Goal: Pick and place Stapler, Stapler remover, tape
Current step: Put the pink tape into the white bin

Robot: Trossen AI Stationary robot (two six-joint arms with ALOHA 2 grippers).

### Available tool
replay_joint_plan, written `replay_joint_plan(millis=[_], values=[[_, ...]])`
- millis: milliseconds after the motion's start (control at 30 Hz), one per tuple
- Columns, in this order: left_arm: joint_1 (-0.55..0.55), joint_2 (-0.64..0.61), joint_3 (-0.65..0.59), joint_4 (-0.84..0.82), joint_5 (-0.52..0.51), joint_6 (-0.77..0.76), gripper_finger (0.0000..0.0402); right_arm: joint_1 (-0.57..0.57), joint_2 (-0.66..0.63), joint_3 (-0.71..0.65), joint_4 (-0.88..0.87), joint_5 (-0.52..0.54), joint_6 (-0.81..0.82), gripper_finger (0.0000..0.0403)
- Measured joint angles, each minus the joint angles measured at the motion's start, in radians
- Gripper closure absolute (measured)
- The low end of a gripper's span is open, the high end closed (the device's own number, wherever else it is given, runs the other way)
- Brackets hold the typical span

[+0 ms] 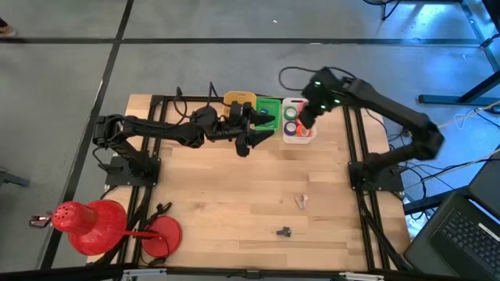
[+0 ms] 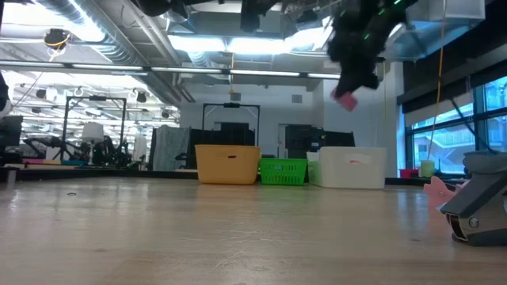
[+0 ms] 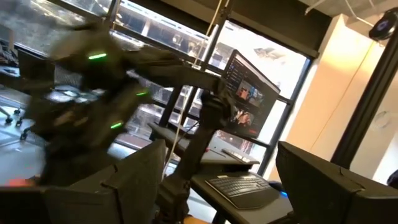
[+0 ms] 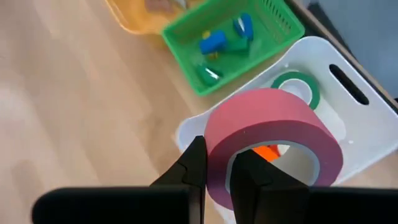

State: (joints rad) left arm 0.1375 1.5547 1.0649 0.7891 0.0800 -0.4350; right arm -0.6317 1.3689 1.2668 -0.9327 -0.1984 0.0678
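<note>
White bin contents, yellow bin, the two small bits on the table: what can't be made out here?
- White bin: right wrist view, the pink tape roll held by the right gripper hides its middle; an orange item is only partly seen.
- Yellow bin: high view, left arm covers it; left gripper open.
- Small items: too small to identify.

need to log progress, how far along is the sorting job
Done: a green tape roll lies in the white plastic bin, and blue items lie in the green basket.

In hand: the right hand holds a pink tape roll above that bin.

Left: two small items on the wooden table.
</note>
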Motion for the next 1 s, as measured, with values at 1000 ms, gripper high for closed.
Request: replay_joint_plan(millis=[1000], values=[[0.001,-0.001,0.0,0.0,0.003,-0.023,0.0107,-0.097,0.549,0.123,-0.01,0.085,-0.179,0.0224]])
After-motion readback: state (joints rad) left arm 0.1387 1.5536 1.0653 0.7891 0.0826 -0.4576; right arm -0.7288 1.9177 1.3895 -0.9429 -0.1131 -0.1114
